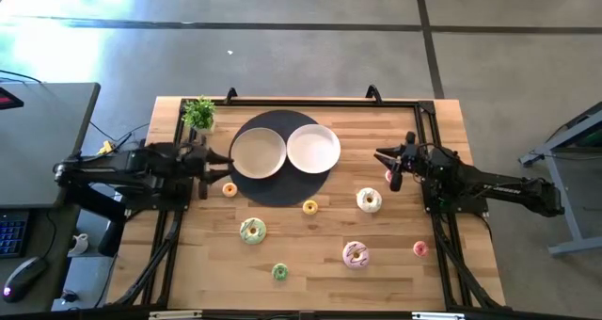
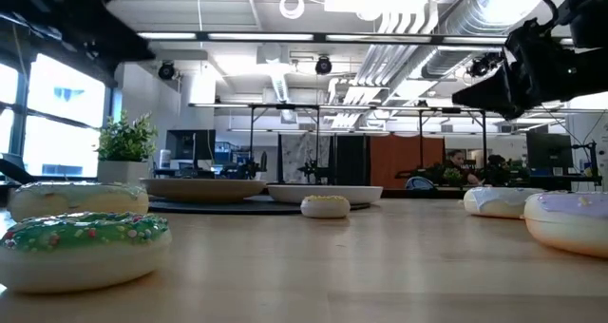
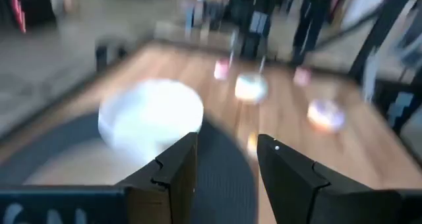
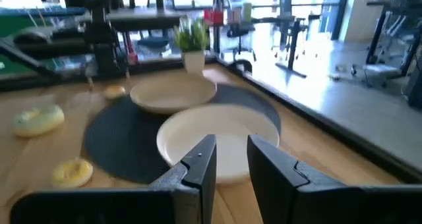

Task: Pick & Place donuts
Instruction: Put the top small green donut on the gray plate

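Several toy donuts lie flat on the wooden table. These are a small orange one (image 1: 229, 190), a small yellow one (image 1: 310, 206), a white-iced one (image 1: 369, 200), a green-iced one (image 1: 252, 230), a small green one (image 1: 279, 272), a pink-iced one (image 1: 356, 254) and a small red one (image 1: 420, 248). Another red ring (image 1: 388, 176) lies just below my right gripper. My left gripper (image 1: 222, 162) hovers open at the left rim of the dark mat, above the orange donut's far side. My right gripper (image 1: 380, 155) hangs open, right of the plates. Both (image 3: 227, 165) (image 4: 231, 159) hold nothing.
Two round white plates (image 1: 258, 153) (image 1: 313, 148) sit side by side on a dark round mat (image 1: 279, 190). A small potted plant (image 1: 198, 114) stands at the far left corner. Black frame rails (image 1: 437, 235) run along the table's sides. Bare wood lies between the donuts.
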Controlling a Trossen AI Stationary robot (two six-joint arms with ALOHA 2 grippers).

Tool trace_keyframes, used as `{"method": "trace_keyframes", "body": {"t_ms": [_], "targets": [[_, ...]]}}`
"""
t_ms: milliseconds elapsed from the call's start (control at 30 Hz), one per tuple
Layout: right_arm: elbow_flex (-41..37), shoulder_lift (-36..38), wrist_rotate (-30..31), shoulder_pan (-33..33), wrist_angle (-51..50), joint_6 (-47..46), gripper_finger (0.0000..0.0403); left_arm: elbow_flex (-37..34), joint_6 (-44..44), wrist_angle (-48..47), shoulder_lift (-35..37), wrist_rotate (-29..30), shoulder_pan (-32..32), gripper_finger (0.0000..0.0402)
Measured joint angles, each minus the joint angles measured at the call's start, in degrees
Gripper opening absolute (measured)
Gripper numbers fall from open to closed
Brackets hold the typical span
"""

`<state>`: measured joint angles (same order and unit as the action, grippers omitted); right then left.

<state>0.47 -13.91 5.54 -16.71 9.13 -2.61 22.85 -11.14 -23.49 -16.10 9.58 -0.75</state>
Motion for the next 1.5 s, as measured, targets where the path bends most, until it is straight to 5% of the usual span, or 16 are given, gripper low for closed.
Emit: {"method": "trace_keyframes", "body": {"t_ms": [267, 700, 1033, 1500], "targets": [[0.02, 0.13, -1.62, 0.0, 7.42, 3.03, 0.0083, -0.2, -15.27, -8.31, -15.11, -2.81, 0.0, 0.0158], [0.02, 0.11, -2.42, 0.0, 7.87, -0.59, 0.0083, -0.2, -18.13, -7.91, -34.59, -5.84, 0.0, 0.0158], [0.0, 0.11, -2.27, 0.0, 7.87, 0.06, 0.0083, -0.15, -20.22, -6.86, -42.56, -6.23, 0.0, 0.0156], [0.02, 0.11, -2.27, 0.0, 7.89, 0.07, 0.0083, 2.65, -25.29, -5.65, -44.06, -7.65, 0.0, 0.0007]]}}
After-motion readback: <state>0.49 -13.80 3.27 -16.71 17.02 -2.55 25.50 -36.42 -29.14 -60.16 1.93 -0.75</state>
